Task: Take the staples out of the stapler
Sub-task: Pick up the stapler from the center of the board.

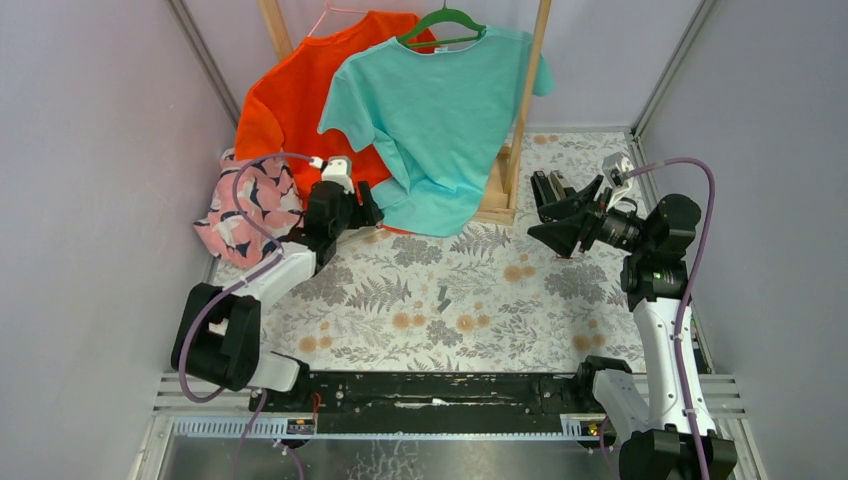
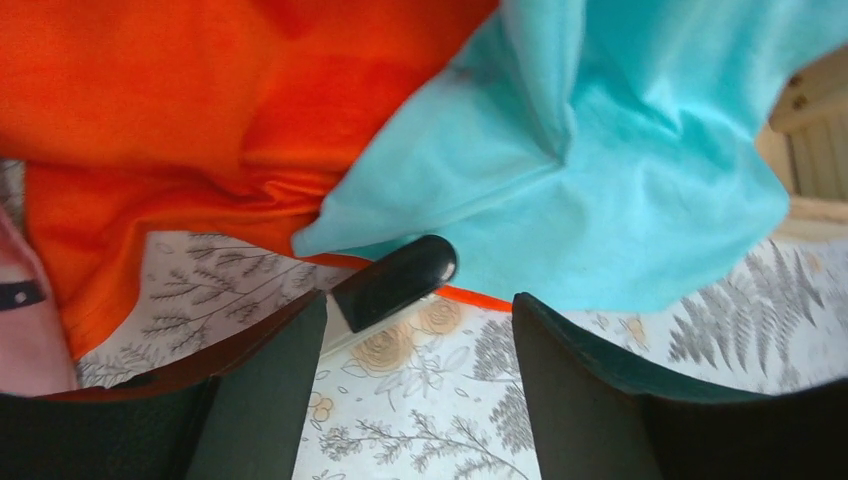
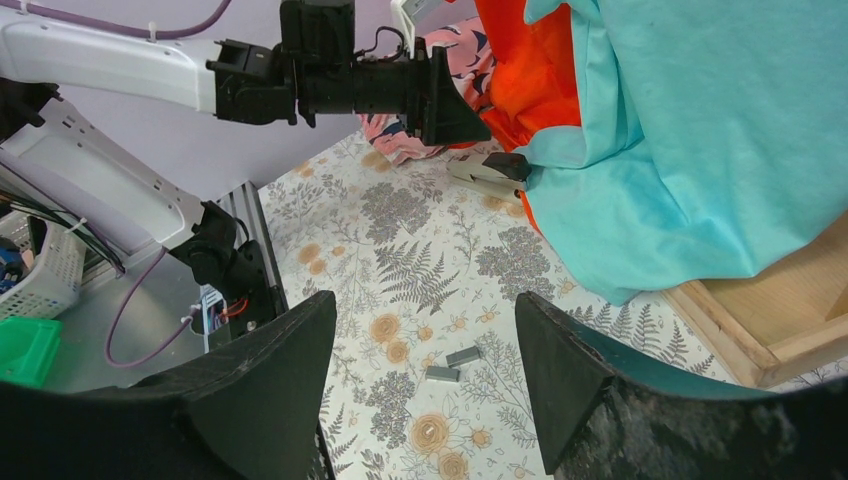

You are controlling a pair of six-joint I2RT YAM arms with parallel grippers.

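**Colour and Pattern Findings**

The tabletop (image 1: 520, 300) is white, printed with grey ferns and tan-orange flowers. At far left is a plain orange shirt (image 1: 285, 105), and right of it a plain turquoise shirt (image 1: 440, 120) on a green hanger (image 1: 445, 22). The pink cloth (image 1: 250, 205) bears navy-and-white patches. The staples (image 3: 463, 356) are silvery grey and the stapler (image 2: 395, 280) is black-topped.

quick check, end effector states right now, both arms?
Left end effector: open, empty; the stapler lies just ahead of it, not gripped.
Right end effector: open, holding nothing.
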